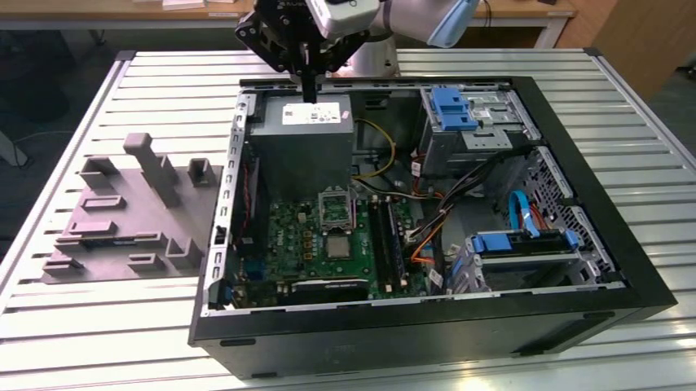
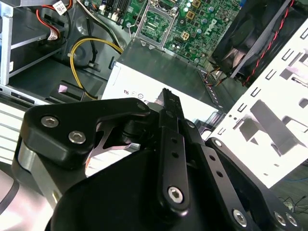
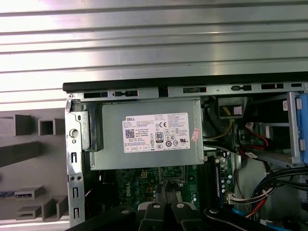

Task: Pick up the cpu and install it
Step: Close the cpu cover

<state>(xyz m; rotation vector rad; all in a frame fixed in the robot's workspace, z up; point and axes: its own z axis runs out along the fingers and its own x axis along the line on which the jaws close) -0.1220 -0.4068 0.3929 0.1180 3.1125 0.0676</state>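
Gripper (image 1: pixel 310 91): held high over the power supply (image 1: pixel 315 130), at the edge of the case (image 1: pixel 435 330) nearest the arm. The fingers were seen pressed together, with nothing between them.
Cpu (image 1: pixel 339 248): judged to be the pale square laid flat on the motherboard (image 1: pixel 293 236), just beside the socket (image 1: pixel 335 203) on the side away from the power supply. It was well apart from the gripper and untouched.
Socket: silver metal frame set between the power supply and the cpu. Whether it was latched could not be told.
Height: likely chosen so that the case walls and the cables (image 1: pixel 457 204) were cleared.
Fixture block (image 1: pixel 120 212): set on the table (image 1: pixel 109 326) outside the case, at the exterior view's left.
Progress: pickup judged not yet started.
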